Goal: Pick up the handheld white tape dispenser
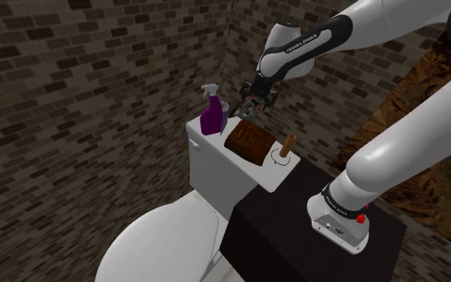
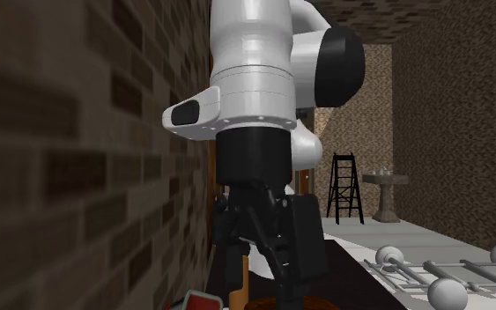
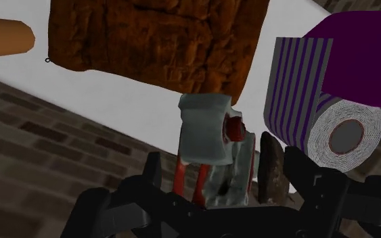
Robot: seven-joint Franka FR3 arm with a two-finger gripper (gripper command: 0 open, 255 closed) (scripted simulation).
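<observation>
In the wrist view, the tape dispenser (image 3: 206,132), drawn grey-white with red parts, is between the 2 open black fingers (image 3: 300,174) of the gripper (image 3: 226,172), not yet pinched. A dark piece is showing on the side nearer the striped roll (image 3: 304,101). The dispenser is still standing at the rear edge of the white toilet tank lid (image 3: 114,101), and its body is being seen against the lid's edge and the brick wall (image 3: 40,145).

In the shoulder view, the hand is being held just above the rear of the lid, close to the corner of the brick walls. Several other things are being carried by the lid. A purple spray bottle (image 1: 211,114) is standing upright just beside the hand. A brown block (image 1: 247,143) is lying at the middle. A wooden handle (image 1: 287,146) is standing at the end nearest the black stand (image 1: 295,232).
</observation>
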